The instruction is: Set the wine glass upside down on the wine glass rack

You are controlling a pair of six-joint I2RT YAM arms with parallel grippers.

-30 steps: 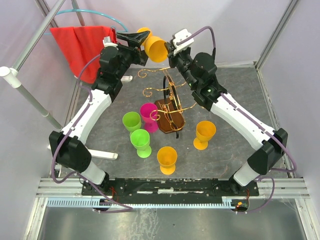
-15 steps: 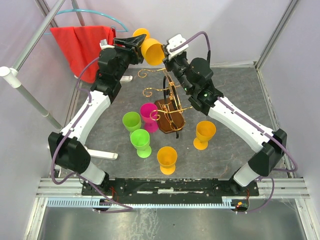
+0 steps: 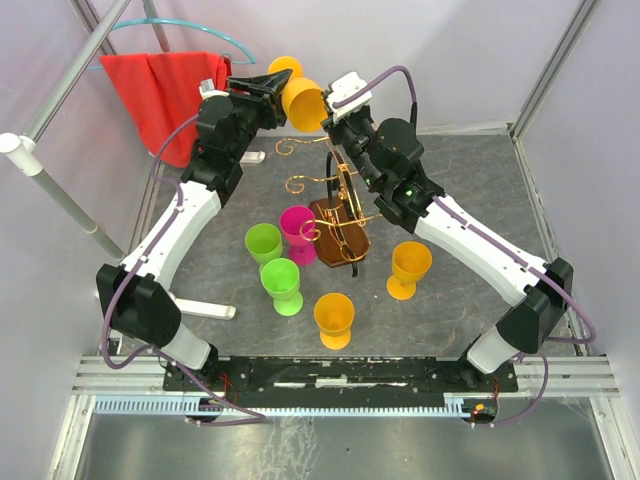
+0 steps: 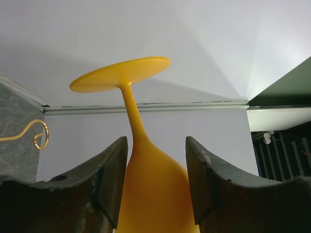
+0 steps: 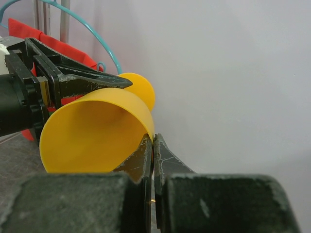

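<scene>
at the far edge of the dark grey table (image 3: 480, 200), above the gold wire wine glass rack with the dark brown wooden base (image 3: 340, 200), the orange-yellow plastic wine glass (image 3: 303, 100) is hanging tilted between both arms. its smooth opaque bowl is opening toward the near side and the right arm, while its thin stem and flat round foot are pointing toward the back wall (image 3: 450, 50). the left gripper (image 4: 156, 145) is standing about half open, its jaws pressing the bowl from both sides just below the stem. the right gripper (image 5: 153, 141) is fully closed, pinching the bowl's rim. compared with one second ago, the left jaws are standing much narrower, and the glass is sitting slightly further left.
</scene>
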